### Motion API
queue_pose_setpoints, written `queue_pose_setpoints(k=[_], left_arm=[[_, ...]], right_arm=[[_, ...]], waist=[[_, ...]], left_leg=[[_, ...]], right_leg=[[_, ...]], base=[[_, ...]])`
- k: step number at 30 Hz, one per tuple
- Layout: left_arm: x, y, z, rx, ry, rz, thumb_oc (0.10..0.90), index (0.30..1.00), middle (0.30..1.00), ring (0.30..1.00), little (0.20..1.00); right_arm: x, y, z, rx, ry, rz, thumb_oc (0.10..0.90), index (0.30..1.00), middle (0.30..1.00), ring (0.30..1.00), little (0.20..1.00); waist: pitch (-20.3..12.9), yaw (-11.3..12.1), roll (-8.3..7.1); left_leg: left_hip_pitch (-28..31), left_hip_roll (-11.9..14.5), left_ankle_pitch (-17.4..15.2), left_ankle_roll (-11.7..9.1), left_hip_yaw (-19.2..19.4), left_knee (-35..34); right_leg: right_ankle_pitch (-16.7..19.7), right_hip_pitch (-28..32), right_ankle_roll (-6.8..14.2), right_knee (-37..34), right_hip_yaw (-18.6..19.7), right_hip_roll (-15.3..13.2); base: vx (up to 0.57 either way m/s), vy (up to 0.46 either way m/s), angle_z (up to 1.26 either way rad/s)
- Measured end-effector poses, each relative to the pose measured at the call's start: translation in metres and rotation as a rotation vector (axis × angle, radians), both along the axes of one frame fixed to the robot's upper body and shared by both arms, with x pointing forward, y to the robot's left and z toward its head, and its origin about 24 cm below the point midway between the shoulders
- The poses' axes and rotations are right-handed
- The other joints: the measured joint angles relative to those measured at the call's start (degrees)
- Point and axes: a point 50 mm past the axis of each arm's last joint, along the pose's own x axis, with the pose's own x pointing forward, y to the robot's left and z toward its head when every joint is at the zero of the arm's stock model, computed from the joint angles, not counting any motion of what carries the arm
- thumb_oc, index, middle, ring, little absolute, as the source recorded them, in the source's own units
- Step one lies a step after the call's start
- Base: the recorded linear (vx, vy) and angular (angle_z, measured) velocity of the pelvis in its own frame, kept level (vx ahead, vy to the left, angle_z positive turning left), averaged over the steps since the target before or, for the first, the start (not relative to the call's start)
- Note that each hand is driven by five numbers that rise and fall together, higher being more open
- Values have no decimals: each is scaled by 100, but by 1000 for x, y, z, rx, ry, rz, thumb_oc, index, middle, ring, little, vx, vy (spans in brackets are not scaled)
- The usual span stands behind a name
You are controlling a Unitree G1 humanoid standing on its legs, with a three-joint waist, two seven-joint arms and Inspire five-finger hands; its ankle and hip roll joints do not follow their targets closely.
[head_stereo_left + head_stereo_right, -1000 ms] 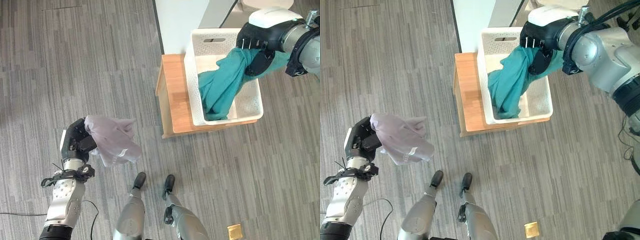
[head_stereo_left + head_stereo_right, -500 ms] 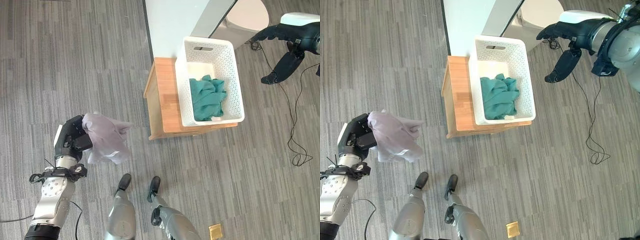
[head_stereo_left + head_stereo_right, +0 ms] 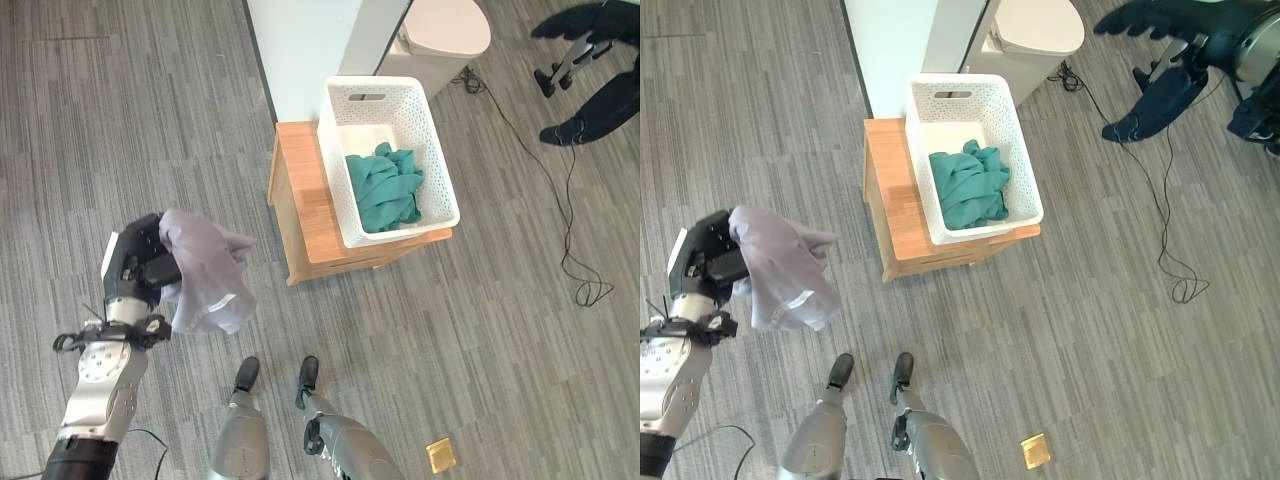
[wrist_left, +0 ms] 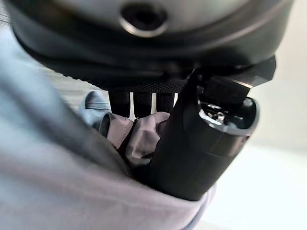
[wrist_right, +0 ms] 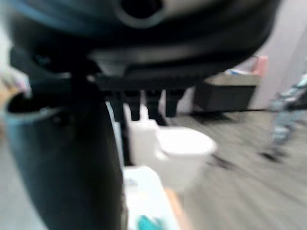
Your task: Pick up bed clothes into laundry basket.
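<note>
Far across the grey floor, on a low wooden table [image 3: 300,205], sits the white laundry basket [image 3: 437,196] with teal clothes [image 3: 384,187] already in it. Near left, my left hand [image 3: 140,268] is curled around a pale lilac garment [image 3: 205,278], which hangs well apart from the basket. My right hand [image 3: 1160,25] is up at far right, fingers spread, holding nothing as far as I can tell. I judge the next move is carrying the garment right and over the rim.
</note>
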Motion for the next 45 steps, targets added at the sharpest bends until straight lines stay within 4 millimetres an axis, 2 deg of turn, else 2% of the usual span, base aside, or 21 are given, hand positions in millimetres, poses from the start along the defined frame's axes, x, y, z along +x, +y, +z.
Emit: queue_pose_setpoints(k=[2,3,6,9,10,13,15,16,20,21,22,23,26,29,32,33,36,39,42,44,45], left_arm=[[5,7,35,103,-77,10,400,300,300,300,300],[7,12,66,166,-148,16,400,300,300,300,300],[12,3,112,27,-355,-54,400,300,300,300,300],[17,-11,153,59,-454,-121,400,300,300,300,300],[24,-22,168,135,-444,-151,400,300,300,300,300],[29,-24,172,133,-429,-178,400,300,300,300,300],[37,-37,176,174,-392,-231,400,300,300,300,300],[42,-47,178,229,-369,-280,400,300,300,300,300],[52,-66,188,317,-340,-341,400,300,300,300,300],[58,-69,192,347,-322,-347,400,300,300,300,300],[64,-62,193,341,-300,-318,400,300,300,300,300],[67,-57,190,328,-280,-299,400,300,300,300,300],[86,-26,189,299,-166,-147,400,300,300,300,300],[90,-12,201,337,-110,-43,400,300,300,300,300],[88,-13,217,384,-133,-7,400,300,300,300,300],[90,-23,231,572,-107,47,400,300,300,300,300],[86,-39,251,854,-112,108,400,300,300,300,300],[79,-78,282,1411,-171,272,400,300,300,300,300],[73,-115,286,1679,-350,270,400,300,300,300,300],[73,-127,280,1780,-397,250,400,300,300,300,300],[79,-156,263,1905,-500,214,400,300,300,300,300]], right_arm=[[-8,6,-14,13,-27,59,800,900,900,900,900],[-10,6,-31,11,1,77,800,900,900,900,900],[-16,-17,-77,65,80,11,800,900,900,900,900],[-33,-70,-130,207,172,-191,800,900,900,900,900],[-50,-94,-149,346,142,-273,800,900,900,900,900],[-58,-115,-187,479,192,-405,800,900,900,900,900],[-68,-121,-216,660,153,-430,800,900,900,900,900],[-74,-121,-258,735,284,-496,800,900,900,900,900],[-99,-112,-338,873,507,-605,800,900,900,900,900],[-111,-103,-367,958,569,-638,800,900,900,900,900],[-126,-82,-409,1029,739,-676,800,900,900,900,900],[-135,-76,-420,1023,809,-681,800,900,900,900,900],[-157,-57,-459,1059,989,-729,800,900,900,900,900],[-182,-46,-484,1089,1096,-794,800,900,900,900,900],[-220,-38,-514,1088,1247,-938,800,900,900,900,900],[-239,-29,-530,1050,1355,-1004,800,900,900,900,900],[-267,-17,-541,979,1497,-1047,800,900,900,900,900],[-285,-2,-551,989,1570,-1086,800,900,900,900,900],[-285,-1,-553,960,1596,-1098,800,900,900,900,900],[-281,-4,-552,937,1583,-1100,800,900,900,900,900],[-275,-13,-548,954,1527,-1114,800,900,900,900,900]], waist=[[-28,-194,186],[-45,-375,317],[-240,-624,533],[-565,-956,711],[-692,-988,754],[-976,-1404,990],[-1094,-1550,1006],[-1151,-1657,1035],[-1177,-1967,1090],[-1185,-2012,1100],[-1207,-2133,1201],[-1266,-2187,1299],[-1322,-2282,1378],[-1388,-2321,1324],[-1468,-2234,1208],[-1526,-2186,1094],[-1550,-2056,1050],[-1590,-1993,992],[-1591,-1905,1105],[-1601,-1861,1179],[-1578,-1714,1450]], left_leg=[[152,-7,-17,26,51,-41],[310,-8,-11,40,56,-105],[484,-34,-82,138,129,-168],[581,-56,-109,169,276,-297],[590,-37,-115,173,280,-315],[778,-48,-213,197,592,-353],[799,-19,-230,221,663,-355],[871,-11,-279,217,808,-362],[940,8,-337,166,823,-379],[944,18,-338,166,826,-378],[908,11,-363,133,873,-386],[904,6,-389,145,916,-386],[871,3,-385,141,1037,-385],[839,24,-371,121,1076,-384],[790,51,-370,120,1121,-385],[748,66,-363,127,1115,-384],[736,62,-363,166,1115,-372],[605,22,-367,179,1018,-357],[509,-35,-348,195,982,-353],[513,-68,-349,195,993,-354],[525,-121,-347,197,1001,-352]], right_leg=[[1,111,4,0,11,-5],[1,230,5,2,13,0],[-69,367,100,4,51,-37],[-139,354,180,3,228,-43],[-151,358,196,4,261,-27],[-163,395,209,1,495,-16],[-166,417,213,2,503,11],[-171,440,213,2,644,37],[-197,465,179,0,623,55],[-198,461,179,0,629,70],[-198,448,177,0,662,71],[-211,387,194,-2,693,69],[-192,352,182,-1,772,79],[-181,258,190,0,766,97],[-166,191,175,-2,788,123],[-162,161,169,-1,773,133],[-126,158,120,1,752,130],[-149,67,145,1,637,65],[-151,-11,148,2,606,-6],[-155,-8,155,1,606,-35],[-214,23,239,1,601,-107]], base=[[46,74,-12],[60,75,4],[46,45,-10],[61,70,-24],[23,43,-23],[58,62,-54],[25,28,-26],[-4,16,-50],[43,18,-13],[24,26,-13],[24,26,-20],[27,31,-18],[17,12,-21],[17,11,-7],[42,11,-4],[43,1,3],[22,0,1],[13,1,17],[28,-1,13],[34,10,8],[37,19,12]])
